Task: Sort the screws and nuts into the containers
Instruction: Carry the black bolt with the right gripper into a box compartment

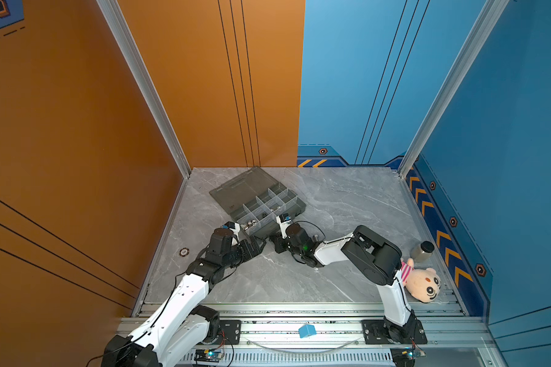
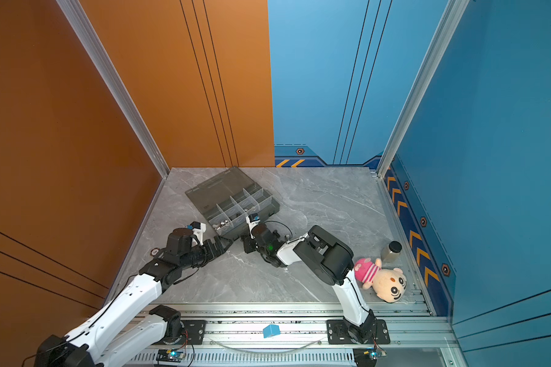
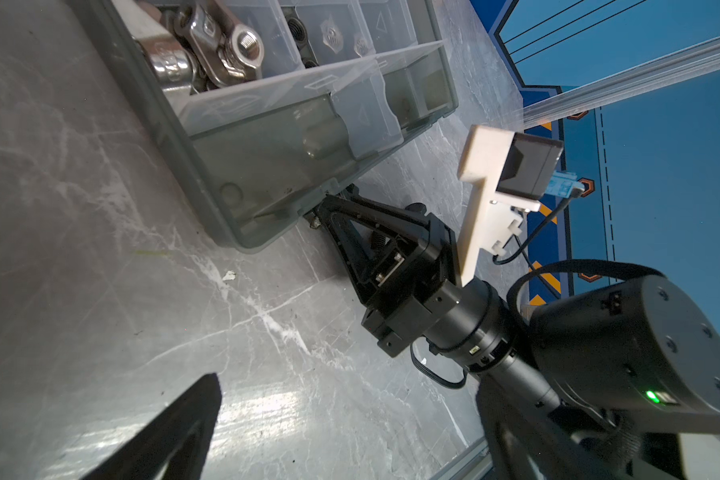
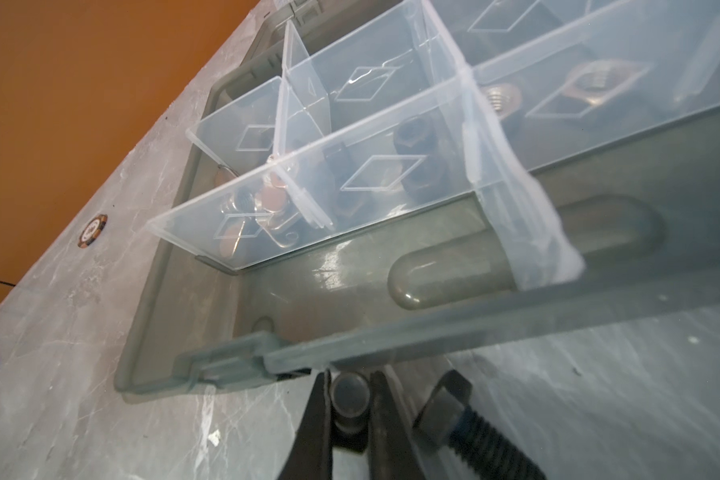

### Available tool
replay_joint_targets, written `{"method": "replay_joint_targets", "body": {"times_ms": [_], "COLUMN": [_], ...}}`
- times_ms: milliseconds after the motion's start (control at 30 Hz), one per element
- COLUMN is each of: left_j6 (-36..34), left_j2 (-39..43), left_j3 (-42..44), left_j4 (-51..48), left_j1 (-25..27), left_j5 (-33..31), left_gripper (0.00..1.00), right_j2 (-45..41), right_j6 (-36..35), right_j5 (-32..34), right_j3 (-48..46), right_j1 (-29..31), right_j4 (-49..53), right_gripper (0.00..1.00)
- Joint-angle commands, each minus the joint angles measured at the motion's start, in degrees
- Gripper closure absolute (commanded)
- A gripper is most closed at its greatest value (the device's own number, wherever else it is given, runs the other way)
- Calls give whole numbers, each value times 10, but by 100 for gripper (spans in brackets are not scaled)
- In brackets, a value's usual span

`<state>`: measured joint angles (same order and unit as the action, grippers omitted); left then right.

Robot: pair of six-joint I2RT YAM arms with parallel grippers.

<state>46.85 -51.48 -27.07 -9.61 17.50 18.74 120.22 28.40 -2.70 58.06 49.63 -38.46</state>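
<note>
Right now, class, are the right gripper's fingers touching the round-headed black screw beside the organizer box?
Touching. The right wrist view shows both fingers pressed against the screw, one on each side, no gap.

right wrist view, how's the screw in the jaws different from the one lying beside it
The round-head screw sits clamped in the jaws of the right gripper; the angular-head screw lies loose on the table outside them. The round-head screw shows its smooth head end-on; the angular-head screw shows its threaded shank. Both are black, outside the organizer box.
</note>
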Motion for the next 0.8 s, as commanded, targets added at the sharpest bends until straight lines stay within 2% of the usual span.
{"method": "replay_joint_targets", "body": {"times_ms": [0,200,367,533,767], "left_j6": [3,3,3,2,2], "left_j2": [7,22,27,30,42], "left_j3": [9,10,6,7,11], "left_j4": [4,-4,-7,-7,-8], "left_j1": [-7,-12,-19,-24,-30], "left_j5": [10,5,7,13,17], "left_gripper": [2,2,2,2,2], "right_j2": [-24,-88,-124,-99,-34], "right_j6": [-3,-18,-51,-74,-72], "right_j5": [-1,-30,-67,-91,-100], "right_j3": [-33,-55,0,90,178], "right_j1": [0,-5,-10,-11,-10], "right_j4": [10,13,94,165,182], "right_gripper": [100,100,100,100,100]}}
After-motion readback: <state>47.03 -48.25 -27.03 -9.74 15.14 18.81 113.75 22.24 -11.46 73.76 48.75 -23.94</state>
